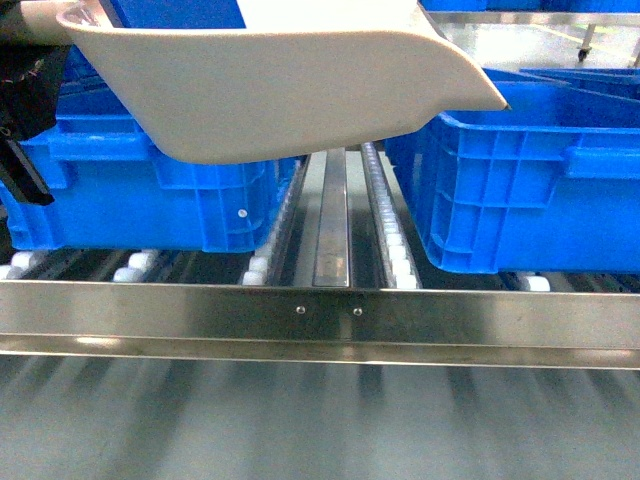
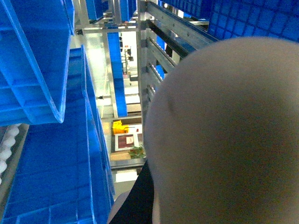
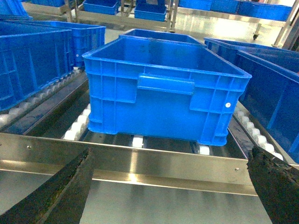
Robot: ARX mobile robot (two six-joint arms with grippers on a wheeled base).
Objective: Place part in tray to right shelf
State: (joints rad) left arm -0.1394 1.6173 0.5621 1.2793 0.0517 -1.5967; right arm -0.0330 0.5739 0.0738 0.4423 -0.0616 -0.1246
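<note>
Left end effector [image 1: 25, 120], dark and at the head view's left edge, carries the tray [image 1: 290, 85] by its handle end; its jaws clamp it. The tray is held high and level over the left crate and the central roller tracks, presumably to keep the part inside; the part itself is hidden. Right end effector [image 3: 170, 191]: fingers [image 3: 65, 186] spread wide apart, empty, facing one blue crate [image 3: 163, 88]. Two crates [image 1: 530, 180] flank the central roller tracks [image 1: 385, 215] in the head view.
</note>
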